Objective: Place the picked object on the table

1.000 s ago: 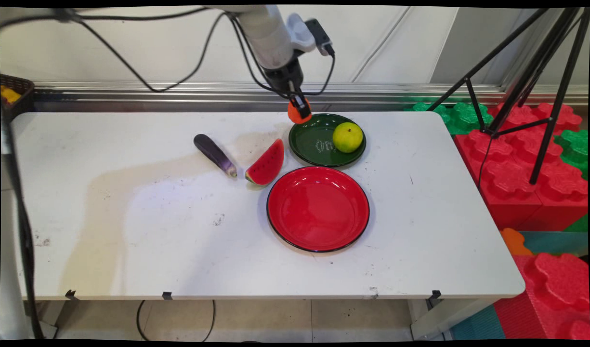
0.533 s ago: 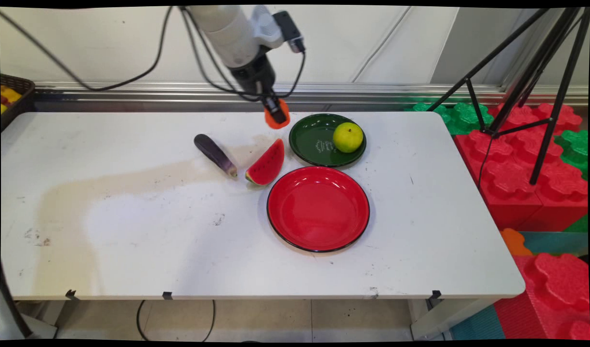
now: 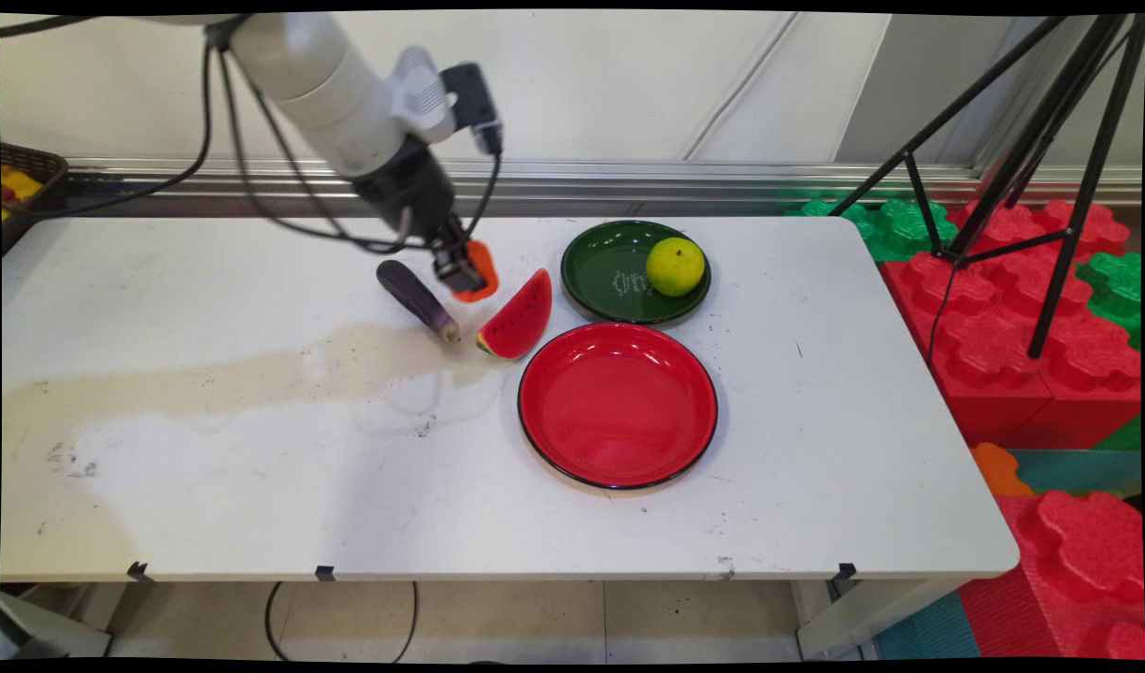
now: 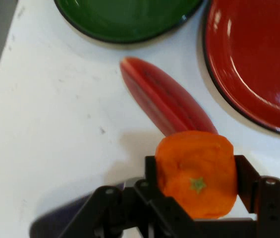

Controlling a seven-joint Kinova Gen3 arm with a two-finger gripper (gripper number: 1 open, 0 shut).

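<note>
— Main view first?
— Black gripper [image 3: 463, 271] at the end of the white arm, clamped on an orange fruit [image 3: 479, 275], carried above the white table [image 3: 254, 449]. Seen between the purple eggplant [image 3: 416, 299] and the watermelon slice [image 3: 520, 319], just above both. Eggplant lying slantwise, its stem end close to the slice's lower tip.
— And to the right?
— Green plate [image 3: 609, 271] at the far side, with a yellow-green apple [image 3: 675, 266] on its right part. Red plate [image 3: 618, 405] just in front of it, rims nearly touching. Watermelon slice just left of both plates. Black tripod [image 3: 1011, 150] and red and green foam blocks [image 3: 1030, 355] beyond the table's right end; dark basket [image 3: 30, 178] at the far left corner.
— Hand view?
— Fingers [image 4: 152, 173] pressed against both sides of the orange fruit [image 4: 196, 173], small green stem mark facing the camera. Watermelon slice [image 4: 167, 101] right beyond the fruit, red flesh up. Green plate [image 4: 125, 20] at the top edge, red plate [image 4: 249, 59] at upper right. Dark eggplant [image 4: 75, 213] partly hidden behind the linkage at lower left.
</note>
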